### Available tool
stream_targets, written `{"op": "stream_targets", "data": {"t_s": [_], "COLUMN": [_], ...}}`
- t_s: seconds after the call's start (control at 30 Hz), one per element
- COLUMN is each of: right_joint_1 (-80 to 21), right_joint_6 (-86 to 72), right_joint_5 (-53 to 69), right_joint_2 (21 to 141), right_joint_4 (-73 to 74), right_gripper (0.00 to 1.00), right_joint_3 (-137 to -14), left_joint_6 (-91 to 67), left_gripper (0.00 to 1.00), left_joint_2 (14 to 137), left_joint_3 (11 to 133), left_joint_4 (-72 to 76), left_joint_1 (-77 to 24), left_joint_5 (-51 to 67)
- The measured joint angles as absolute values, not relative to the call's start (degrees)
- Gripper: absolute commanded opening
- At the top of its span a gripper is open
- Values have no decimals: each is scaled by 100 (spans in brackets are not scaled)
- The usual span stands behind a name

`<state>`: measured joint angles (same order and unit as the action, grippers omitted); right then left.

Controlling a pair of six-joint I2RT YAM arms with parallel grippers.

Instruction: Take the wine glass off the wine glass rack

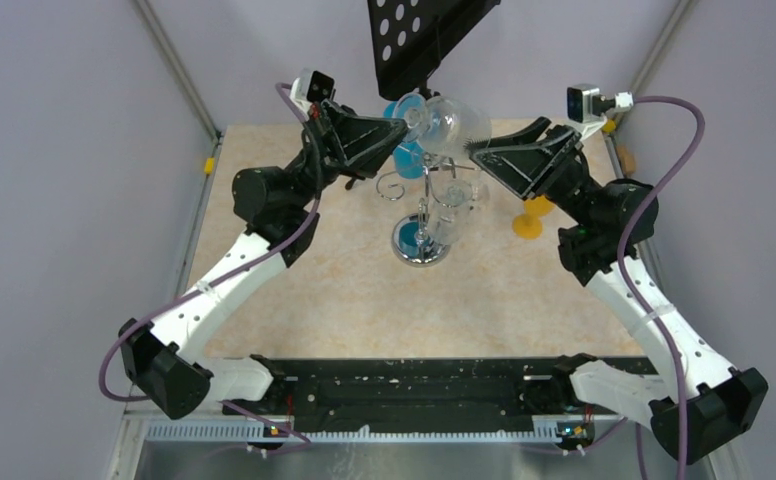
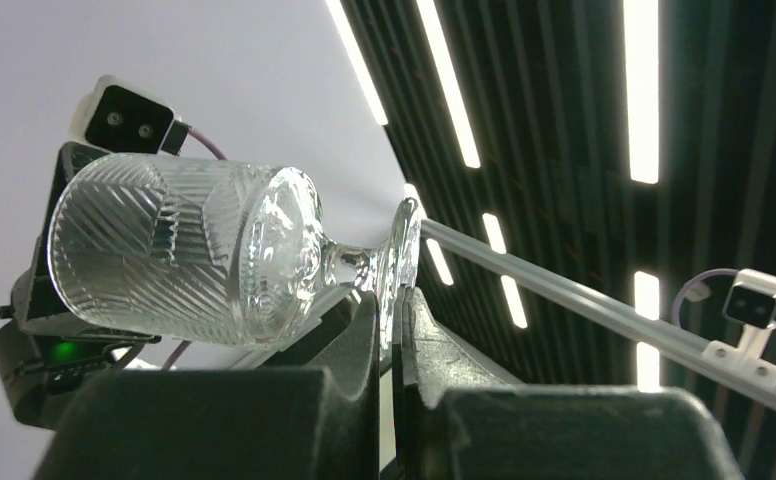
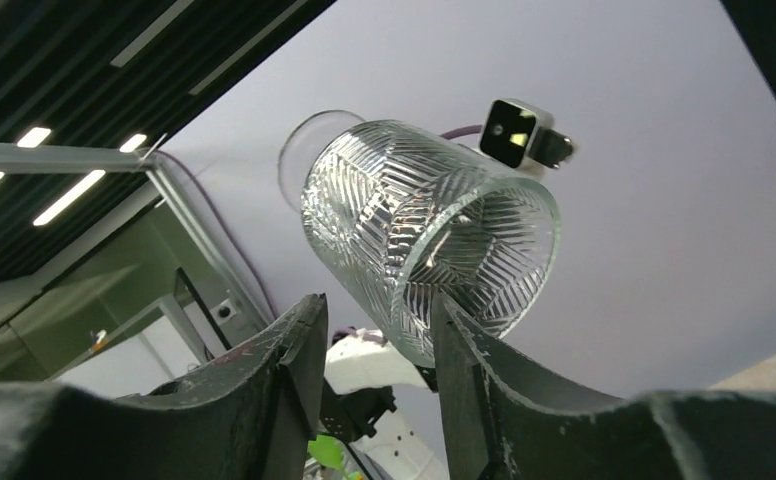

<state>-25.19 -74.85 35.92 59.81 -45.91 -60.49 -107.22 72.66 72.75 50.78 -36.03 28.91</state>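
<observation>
A clear cut-glass wine glass (image 1: 452, 124) lies on its side in the air above the chrome wire wine glass rack (image 1: 422, 212). My left gripper (image 1: 404, 122) is shut on the glass's round foot (image 2: 401, 250). In the left wrist view the gripper (image 2: 392, 300) pinches the foot edge-on, with the bowl (image 2: 179, 250) off to the left. My right gripper (image 1: 480, 150) is open beside the bowl's rim. In the right wrist view (image 3: 374, 322) the lower rim of the bowl (image 3: 434, 215) sits between the fingers, close to the right finger (image 3: 459, 350).
Blue glasses (image 1: 405, 160) and clear glasses (image 1: 456, 192) still hang on the rack, above its mirrored base (image 1: 419, 250). An orange glass (image 1: 534, 215) stands on the table to the right. A black perforated plate (image 1: 419, 30) hangs over the back edge.
</observation>
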Motion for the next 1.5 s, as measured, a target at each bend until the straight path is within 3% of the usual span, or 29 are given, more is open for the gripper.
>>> {"op": "stream_targets", "data": {"t_s": [0.5,0.6,0.8,0.87,1.0,1.2,1.5], "right_joint_1": [-2539,-2539,-2550,-2550,-2556,-2571,-2578], "right_joint_6": [-8071,-8125,-8158,-8042,-7470,-5966,-3225], "right_joint_5": [3841,3913,3983,3977,3903,3426,915], "right_joint_2": [6333,6407,6423,6368,6082,5402,4733], "right_joint_4": [-6187,-6368,-6506,-6377,-5583,-3577,814], "right_gripper": [0,0,0,0,0,0,0], "right_joint_3": [-6252,-6353,-6506,-6536,-6582,-6875,-8466], "left_joint_6": [-11533,-11590,-11354,-11207,-10829,-9931,-7011], "left_gripper": [0,10,59,71,82,88,92], "left_joint_2": [7439,7439,7441,7428,7273,6785,6396], "left_joint_3": [7247,7247,7247,7247,7105,6847,7852], "left_joint_4": [5804,5815,5817,5822,5769,5098,1406], "left_joint_1": [-3697,-3704,-3684,-3673,-3664,-3636,-3599], "left_joint_5": [2781,2783,2781,2786,2773,2832,3181]}}
